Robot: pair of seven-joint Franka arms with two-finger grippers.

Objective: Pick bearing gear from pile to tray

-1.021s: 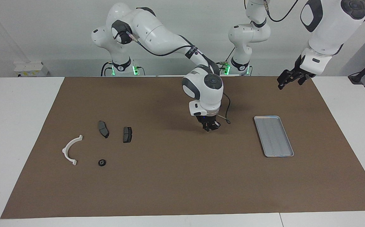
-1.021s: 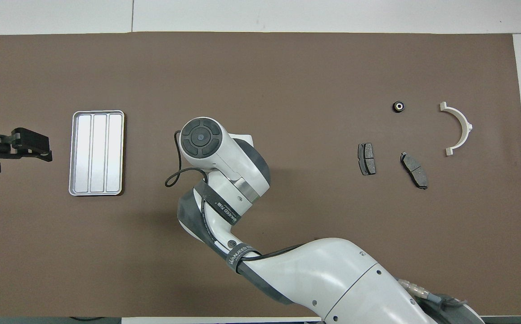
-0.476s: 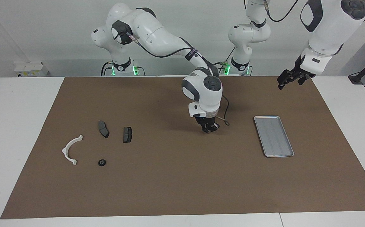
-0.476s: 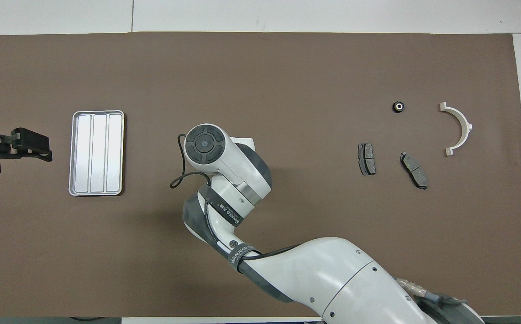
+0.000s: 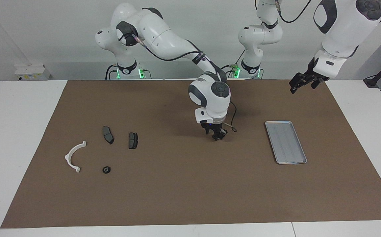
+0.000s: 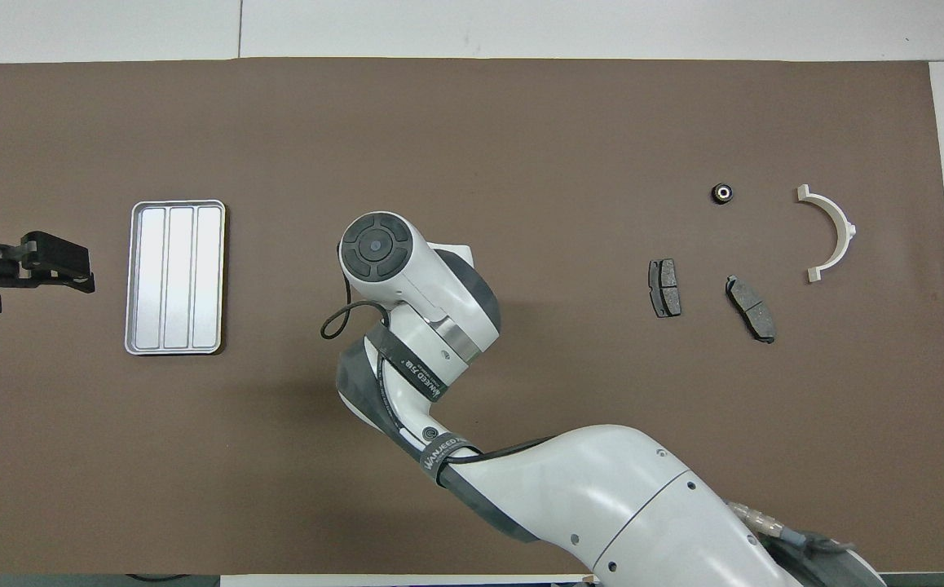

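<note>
The right hand (image 5: 217,136) hangs low over the bare brown mat in the middle of the table, and it is fairly wide open. The left hand (image 5: 300,82) waits wide apart, up past the tray (image 5: 286,141). The small black bearing gear (image 5: 106,169) lies on the mat, beside the white half ring (image 5: 73,154). It looks hard, light and smooth, so pinch its round sides.

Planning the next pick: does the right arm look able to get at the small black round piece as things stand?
Probably yes. The small black round piece lies alone on the mat, apart from the white half-ring bracket and the two dark pads. The right tool hangs over bare mat with nothing between them.
</note>
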